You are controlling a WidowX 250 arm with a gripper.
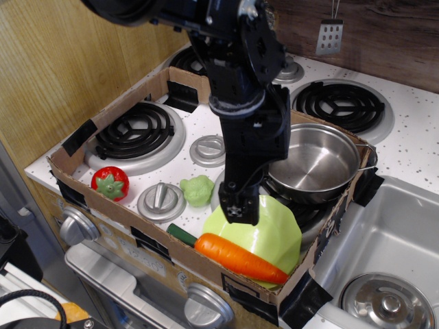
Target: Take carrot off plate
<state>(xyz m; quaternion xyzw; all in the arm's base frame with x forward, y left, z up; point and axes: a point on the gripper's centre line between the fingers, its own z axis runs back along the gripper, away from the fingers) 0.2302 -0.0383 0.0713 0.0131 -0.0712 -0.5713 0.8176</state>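
The glossy orange plastic toy carrot (239, 258) with its dark green stub is lying across the near edge of the light lime-green scalloped plastic plate (274, 229), green end pointing left and sticking out past the rim, tapered tip to the right. From my seat the black gripper (239, 210) sits right above the plate's far-left rim, just behind the carrot and not touching it as far as I can see. Honestly can't tell if the fingers are spread or pinched from this angle. Just behind the plate is the shiny steel pot (312, 162) on a burner. Left of the plate there's a small pale green toy vegetable (197, 190), and further left a red toy strawberry (110, 182). Everything sits inside a low cardboard box wall (147, 236) on the stove top.
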